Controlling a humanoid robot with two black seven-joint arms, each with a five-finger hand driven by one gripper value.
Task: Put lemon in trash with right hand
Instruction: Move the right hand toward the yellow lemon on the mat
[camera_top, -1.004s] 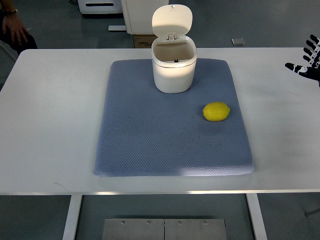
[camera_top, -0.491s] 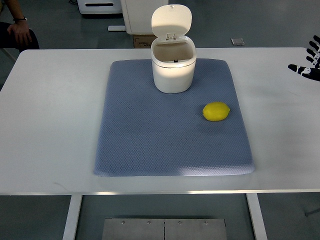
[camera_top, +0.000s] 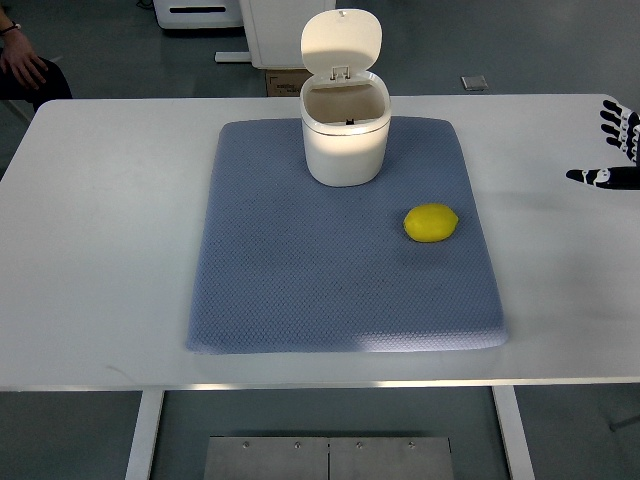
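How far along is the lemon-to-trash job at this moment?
Barely started. The trash bin already stands with its lid flipped open on the blue mat. The right hand is at the right edge, fingers spread, holding nothing. The lemon lies untouched on the mat; grasping and dropping remain.

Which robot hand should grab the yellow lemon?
Probably the right hand: it shows open at the picture's right edge, on the same side as the lemon. No left hand is in view.
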